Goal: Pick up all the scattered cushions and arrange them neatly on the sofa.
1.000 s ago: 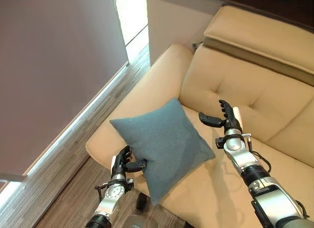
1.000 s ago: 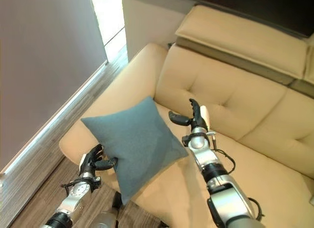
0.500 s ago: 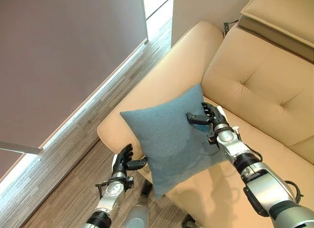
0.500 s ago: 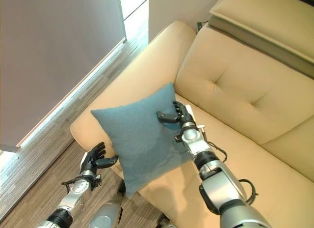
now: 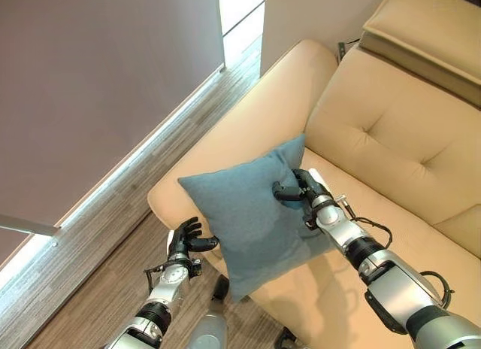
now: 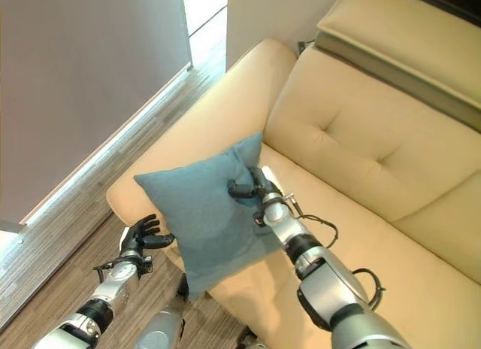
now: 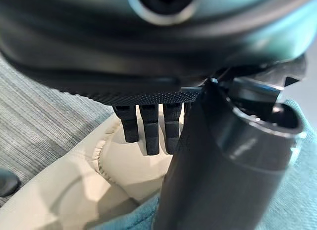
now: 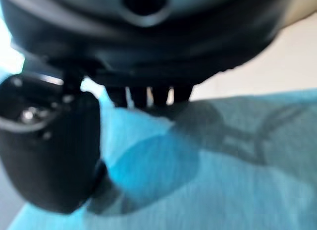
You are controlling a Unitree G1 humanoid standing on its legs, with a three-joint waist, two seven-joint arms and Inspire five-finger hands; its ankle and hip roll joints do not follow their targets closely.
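Observation:
A teal square cushion [image 5: 244, 217] leans on the front corner of the beige sofa [image 5: 391, 138], partly overhanging the seat's edge. My right hand [image 5: 302, 191] is at the cushion's upper right corner, thumb across its face and fingers curled round the edge; the right wrist view shows the cushion [image 8: 208, 155] between thumb and fingers. My left hand [image 5: 186, 240] is open by the cushion's lower left edge, thumb tip close to the fabric. In the left wrist view its straight fingers [image 7: 151, 128] point at the sofa's seam.
The sofa's armrest [image 5: 255, 123] runs behind the cushion, its backrest [image 5: 421, 56] to the right. A wood-look floor [image 5: 98, 289] and a grey wall [image 5: 90, 86] lie on the left. Bare seat [image 5: 421, 236] extends to the right.
My left hand stays open beside the cushion's left edge. My right hand moved left onto the cushion's upper right corner and curled round it. The camera shifted.

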